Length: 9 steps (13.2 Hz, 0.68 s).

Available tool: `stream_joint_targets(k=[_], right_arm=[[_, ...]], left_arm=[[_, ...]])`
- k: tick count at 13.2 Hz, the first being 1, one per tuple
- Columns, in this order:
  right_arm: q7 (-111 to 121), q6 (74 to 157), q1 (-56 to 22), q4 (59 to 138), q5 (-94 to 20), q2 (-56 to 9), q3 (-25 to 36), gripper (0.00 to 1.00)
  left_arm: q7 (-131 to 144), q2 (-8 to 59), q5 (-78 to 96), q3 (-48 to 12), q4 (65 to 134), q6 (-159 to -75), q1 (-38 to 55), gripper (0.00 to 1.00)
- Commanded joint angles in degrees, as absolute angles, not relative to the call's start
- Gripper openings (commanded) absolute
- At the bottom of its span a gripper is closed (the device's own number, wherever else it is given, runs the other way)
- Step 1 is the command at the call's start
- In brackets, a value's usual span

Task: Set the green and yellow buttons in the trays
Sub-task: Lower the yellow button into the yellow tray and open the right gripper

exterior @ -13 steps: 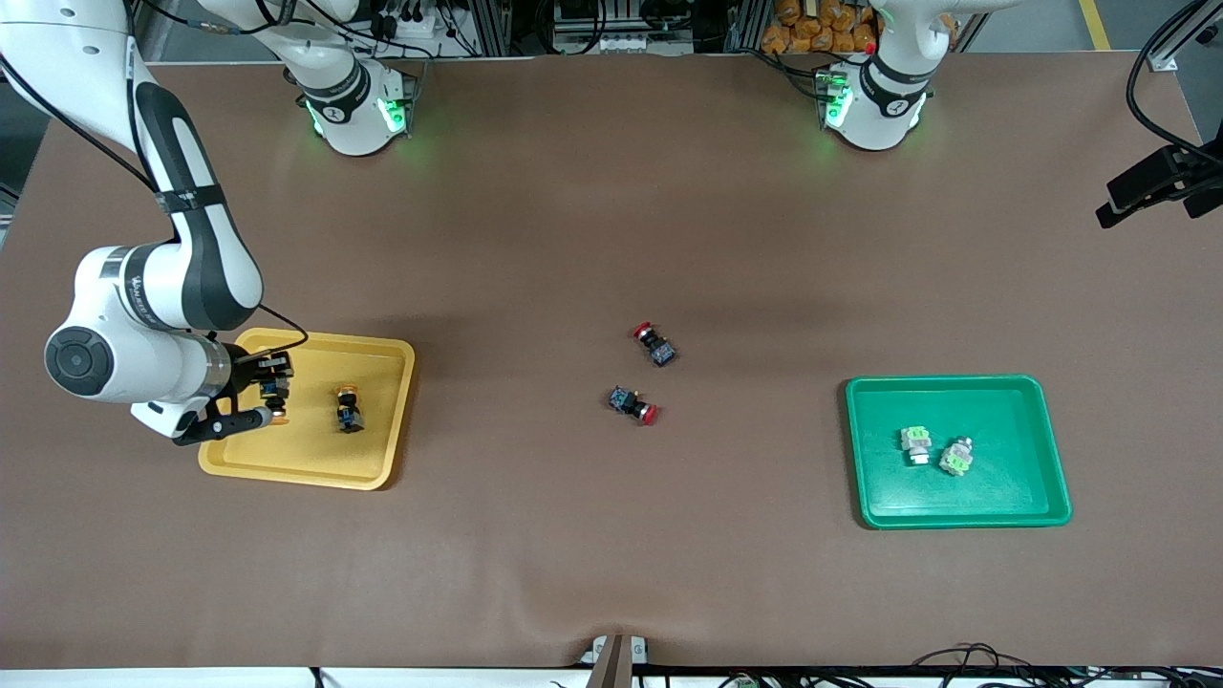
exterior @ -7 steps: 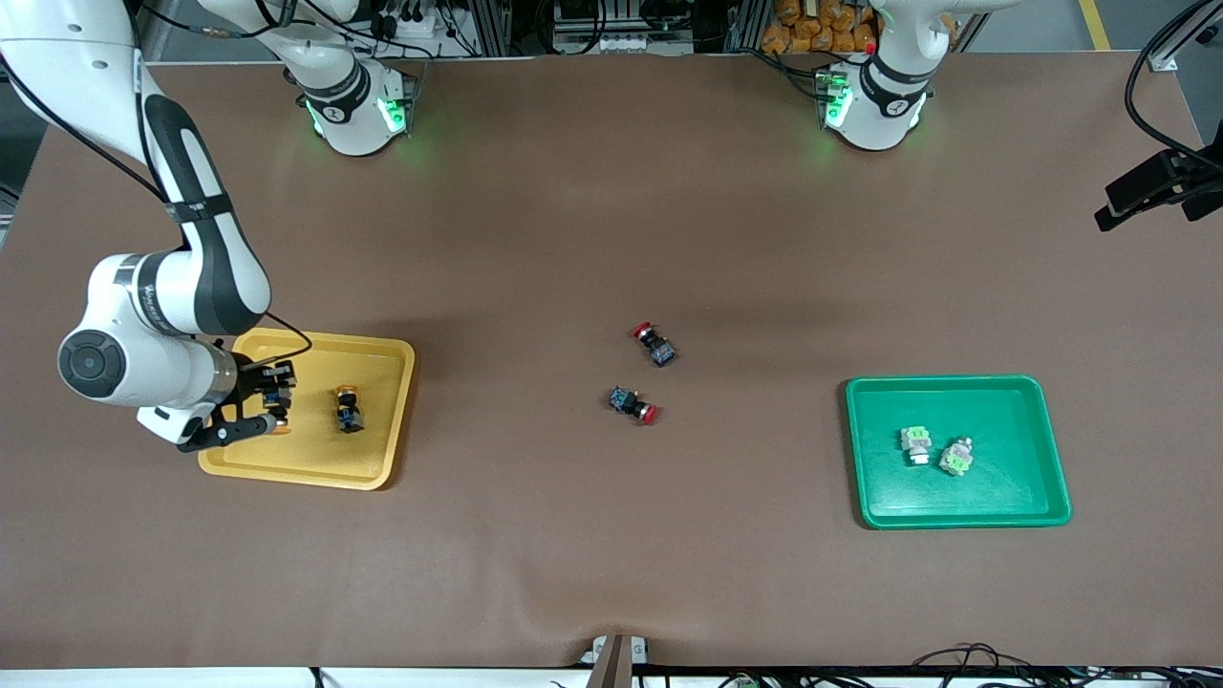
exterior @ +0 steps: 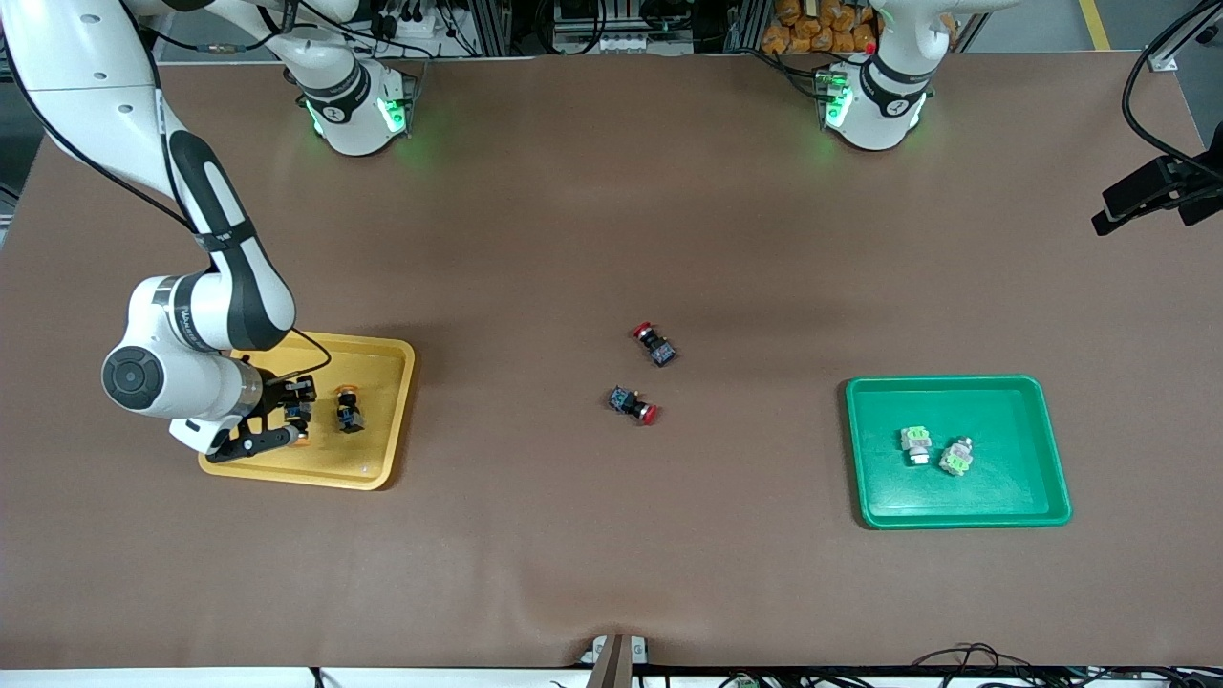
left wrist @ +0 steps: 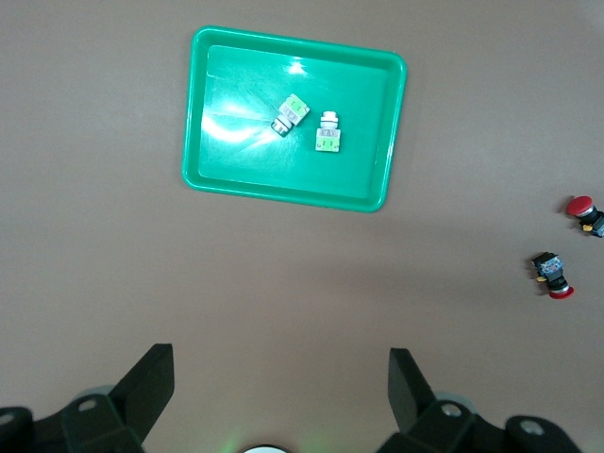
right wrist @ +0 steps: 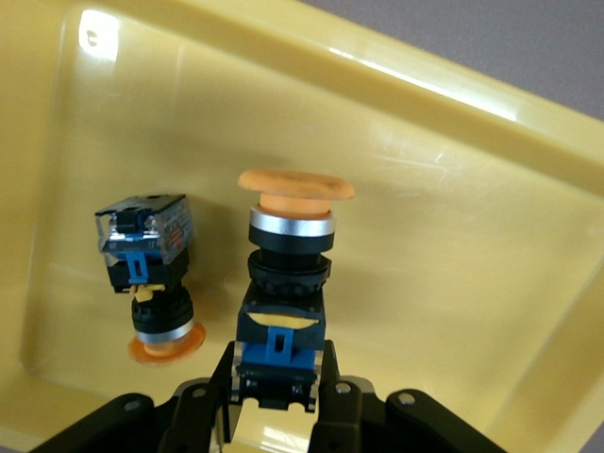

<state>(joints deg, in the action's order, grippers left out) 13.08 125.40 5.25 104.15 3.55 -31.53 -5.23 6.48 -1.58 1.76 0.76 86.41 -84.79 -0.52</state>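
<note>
My right gripper [exterior: 294, 413] is shut on the black-blue body of a yellow button [exterior: 300, 414], low over the yellow tray [exterior: 315, 478]. In the right wrist view the fingers [right wrist: 223, 377] clamp this button [right wrist: 288, 274] with its orange-yellow cap pointing away from the gripper [right wrist: 276, 366]. The second yellow button [exterior: 347, 408] lies in the tray beside it and also shows in the right wrist view [right wrist: 149, 274]. Two pale green buttons [exterior: 915, 444] [exterior: 955, 457] lie in the green tray [exterior: 1003, 420]. My left gripper [left wrist: 278, 363] is open and empty, high above the table, and shows at the right edge of the front view.
Two red-capped black-blue switches [exterior: 655, 344] [exterior: 632, 403] lie on the brown table between the trays. The left wrist view shows them [left wrist: 585, 213] [left wrist: 550, 274] and the green tray [left wrist: 236, 160] from high up. The black gripper [exterior: 1147, 186] juts in at the left arm's end.
My right gripper has lowered the yellow button towards the yellow tray, closer to the button lying there. The left arm has not visibly moved.
</note>
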Motion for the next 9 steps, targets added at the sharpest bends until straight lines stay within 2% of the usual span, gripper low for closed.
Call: stream_joint_targets(k=[1,6,7,8,9], right_arm=[[13.6,126.9,6.2,103.9,4.5,-32.6,-6.1,0.00],[14.0,127.5,6.1,103.9,4.6,-32.9,-6.1,0.02],[14.7,127.5,6.1,103.9,4.6,-32.9,-6.1,0.20],[14.9,127.6,6.1,104.0,4.6,-33.0,-6.1,0.20],[14.9,127.6,6.1,104.1,4.6,-33.0,-6.1,0.15]], left_arm=[[6.1,-1.2,0.9,0.8,86.7,-85.1,-0.2,1.00],[6.0,-1.2,1.1,0.6,86.7,-85.0,-0.4,1.00],[6.0,-1.1,1.1,0.6,86.7,-85.0,-0.4,1.00],[6.0,-1.1,1.1,0.7,86.8,-85.0,-0.4,1.00],[6.0,-1.1,1.1,0.6,86.7,-85.0,-0.4,1.00]])
